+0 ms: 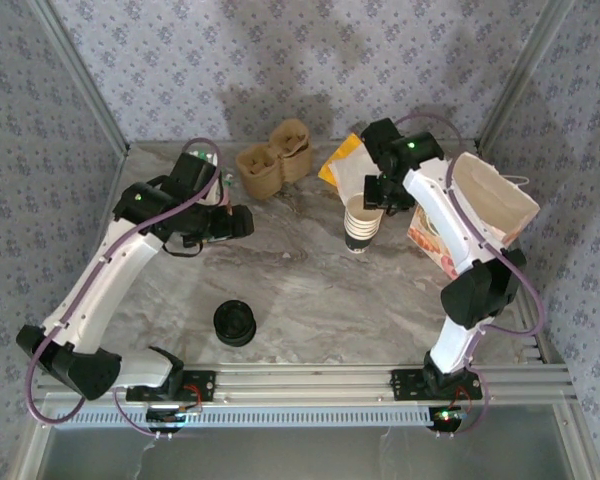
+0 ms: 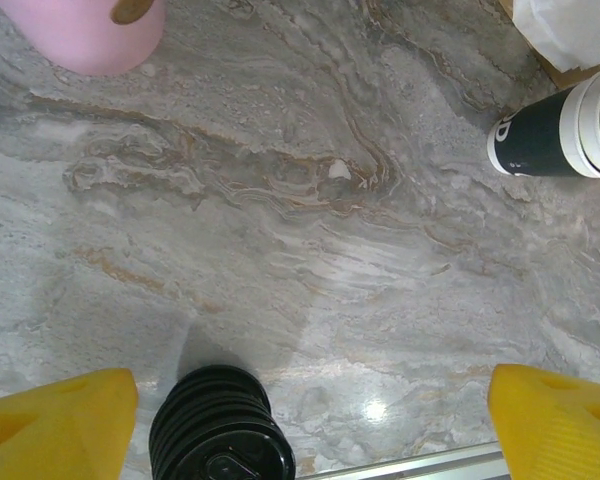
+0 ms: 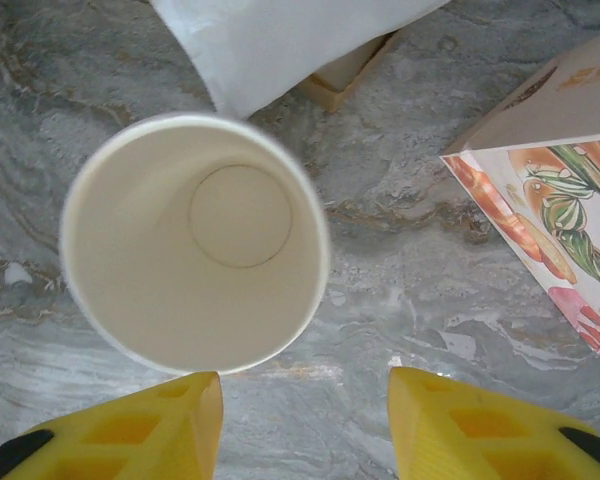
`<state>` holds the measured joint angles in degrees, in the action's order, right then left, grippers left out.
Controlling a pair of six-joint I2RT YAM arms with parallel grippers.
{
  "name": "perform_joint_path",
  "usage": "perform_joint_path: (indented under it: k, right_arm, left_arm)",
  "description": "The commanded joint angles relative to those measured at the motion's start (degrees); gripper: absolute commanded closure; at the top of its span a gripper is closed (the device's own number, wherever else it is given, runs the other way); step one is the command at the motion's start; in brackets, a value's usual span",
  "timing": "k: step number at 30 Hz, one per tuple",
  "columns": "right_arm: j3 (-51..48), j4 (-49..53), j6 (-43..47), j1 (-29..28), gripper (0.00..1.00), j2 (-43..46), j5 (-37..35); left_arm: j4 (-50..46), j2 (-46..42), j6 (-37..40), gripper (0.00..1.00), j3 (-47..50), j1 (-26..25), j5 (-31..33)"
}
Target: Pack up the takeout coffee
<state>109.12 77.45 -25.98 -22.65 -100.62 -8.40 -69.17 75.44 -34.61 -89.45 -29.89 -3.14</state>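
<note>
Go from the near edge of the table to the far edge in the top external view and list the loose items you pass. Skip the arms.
pile of black lids → stack of paper cups → cardboard cup carrier. The printed paper bag on the right is left out, since it spans much of that depth.

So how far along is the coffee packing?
Done: nothing yet; the cup stack is lidless, the carrier looks empty. In hand: right claw open over the stack, left claw open above the lids, neither gripping. Left: pull a cup, lid it, pack it.
</note>
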Motion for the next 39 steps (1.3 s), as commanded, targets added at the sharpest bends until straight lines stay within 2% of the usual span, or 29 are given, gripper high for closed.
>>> perform_joint_path:
  k: [1,6,11,22,25,31,39]
  right_arm:
    - [-0.88,-1.34,-0.13,1.13,0.54,-2.38,2.32]
    - [-0.74,-2.94,-0.04,1.80,0.57,-5.47,2.47]
    - [-0.31,-4.25,-0.55,2.15,0.65,-7.60,2.70]
    - [-0.56,-4.83,-0.89,2.70,0.93,-7.19,1.91]
    - [-0.34,-4.74,-1.18,2.91,0.98,-6.21,2.79]
    - [0.41,-4.43,-2.05,4.53,0.98,-4.21,6.77]
    - [3.68,-2.76,-2.06,5.38,0.98,-2.15,8.25]
  left_arm:
    - [2.07,0.64,-0.46,0.13,-0.21,0.27,-1.86]
    - [2.47,1.82,-0.17,0.14,-1.00,0.20,-2.09]
    - [2.81,2.34,-0.35,0.14,-1.08,0.21,-2.04]
    - [2.26,2.06,-0.68,0.14,-1.63,0.21,-1.87]
    - [2.19,1.90,-1.15,0.14,-1.61,0.21,-1.87]
    - [1.54,1.46,-1.31,0.14,-2.63,-0.08,-1.54]
    - [-0.85,0.91,-0.21,0.12,-5.47,-0.08,0.71]
